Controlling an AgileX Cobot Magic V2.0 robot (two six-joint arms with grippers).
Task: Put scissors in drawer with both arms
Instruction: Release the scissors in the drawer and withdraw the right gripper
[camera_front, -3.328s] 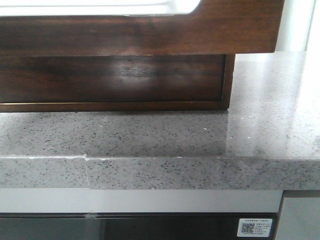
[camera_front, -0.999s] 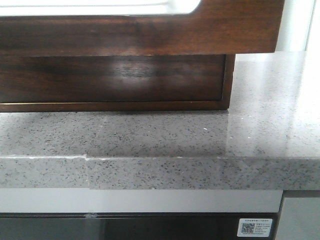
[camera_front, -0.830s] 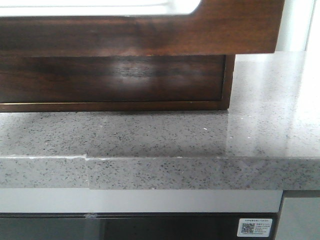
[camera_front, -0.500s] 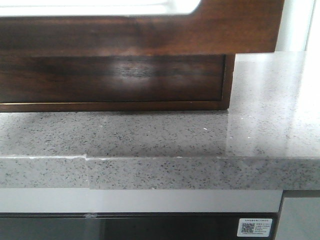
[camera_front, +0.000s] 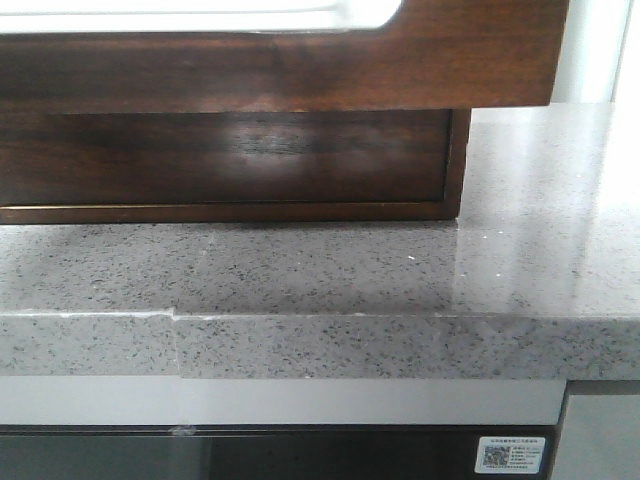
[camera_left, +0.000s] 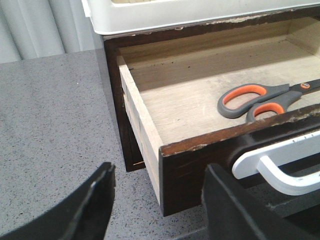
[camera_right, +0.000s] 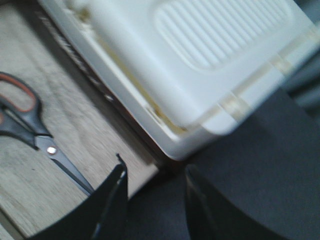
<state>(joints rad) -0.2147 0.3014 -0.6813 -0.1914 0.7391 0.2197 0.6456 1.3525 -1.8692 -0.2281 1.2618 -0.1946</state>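
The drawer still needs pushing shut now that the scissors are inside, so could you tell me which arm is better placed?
Left: its pincer is open just before the drawer front beside the white handle.

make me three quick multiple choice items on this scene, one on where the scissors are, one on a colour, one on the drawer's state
1. Where are the scissors?
A. on the counter
B. in the drawer
C. in an end effector

2. What colour lines the scissor handle loops?
A. orange
B. blue
C. green

3. What state is the drawer in?
A. shut
B. pulled open
C. taken out and flipped over

Key: 1 B, they lie flat on the drawer's wooden floor. 2 A, orange shows inside the grey loops. 3 B, its inside is open to view from above, and the left end effector stands empty before its front.
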